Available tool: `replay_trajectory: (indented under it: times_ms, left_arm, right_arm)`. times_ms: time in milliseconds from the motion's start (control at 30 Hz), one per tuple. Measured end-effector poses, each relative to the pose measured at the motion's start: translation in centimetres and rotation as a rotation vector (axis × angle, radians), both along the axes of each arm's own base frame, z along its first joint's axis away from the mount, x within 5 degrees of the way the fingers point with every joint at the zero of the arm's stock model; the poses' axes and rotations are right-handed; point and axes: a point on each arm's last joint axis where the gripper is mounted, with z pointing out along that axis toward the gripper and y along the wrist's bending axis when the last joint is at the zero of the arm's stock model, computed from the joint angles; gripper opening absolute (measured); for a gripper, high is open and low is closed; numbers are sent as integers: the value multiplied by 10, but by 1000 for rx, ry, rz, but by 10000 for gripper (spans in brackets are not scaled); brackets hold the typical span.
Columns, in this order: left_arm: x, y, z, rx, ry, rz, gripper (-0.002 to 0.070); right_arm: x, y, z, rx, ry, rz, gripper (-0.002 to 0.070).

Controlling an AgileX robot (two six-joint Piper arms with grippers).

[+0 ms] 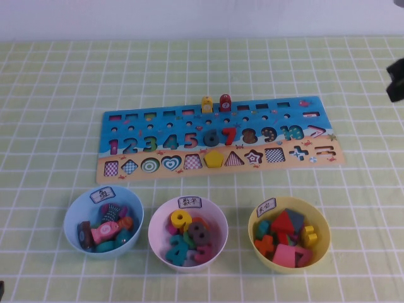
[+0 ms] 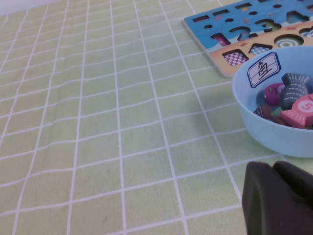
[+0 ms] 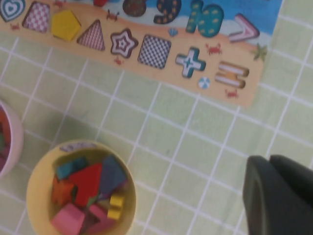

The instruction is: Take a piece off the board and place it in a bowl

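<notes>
Here, the right gripper (image 1: 396, 81) is seen in the high view as a dark shape at the table's 3 o'clock edge, well apart from the flat rectangular puzzle board (image 1: 158, 123) with its blue upper part and sandy lower strip. In the right wrist view this gripper is a dark mass above the green checked tablecloth (image 1: 57, 82), beside the yellow round plastic bowl (image 3: 39, 166) of coloured shapes; whether it is wide or narrow cannot be told. The left gripper (image 2: 279, 198) is shown mainly in the left wrist view as a dark body near the pale blue round plastic bowl (image 2: 274, 139); its opening likewise cannot be told.

The small red rounded toy piece (image 1: 225, 103), marked whitish on its face, stands upright at the board's 12 o'clock edge, just beside a similar small yellow piece (image 1: 206, 104) at its 9 o'clock side. The pale blue bowl, labelled on its rim, lies at 7 o'clock from the board, with a white round bowl (image 1: 161, 218) of numbers between it and the yellow one.
</notes>
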Motion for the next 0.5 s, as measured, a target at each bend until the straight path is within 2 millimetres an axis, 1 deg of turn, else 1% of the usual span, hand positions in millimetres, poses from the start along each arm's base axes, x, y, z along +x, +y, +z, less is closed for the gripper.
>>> replay_trajectory:
  times_ms: [100, 167, 300, 433, 500]
  left_arm:
    - [0, 0, 0, 0, 0, 0, -5]
    - [0, 0, 0, 0, 0, 0, -5]
    - [0, 0, 0, 0, 0, 0, -5]
    - [0, 0, 0, 0, 0, 0, -5]
    - [0, 0, 0, 0, 0, 0, -4]
  right_arm:
    - [30, 16, -1, 1, -9, 28, -17]
    - [43, 27, -2, -2, -21, 52, -17]
    - [68, 57, -14, -51, -27, 121, -17]
    - [94, 91, -30, -106, -44, 188, -17]
    - [105, 106, -31, -119, -77, 212, -17]
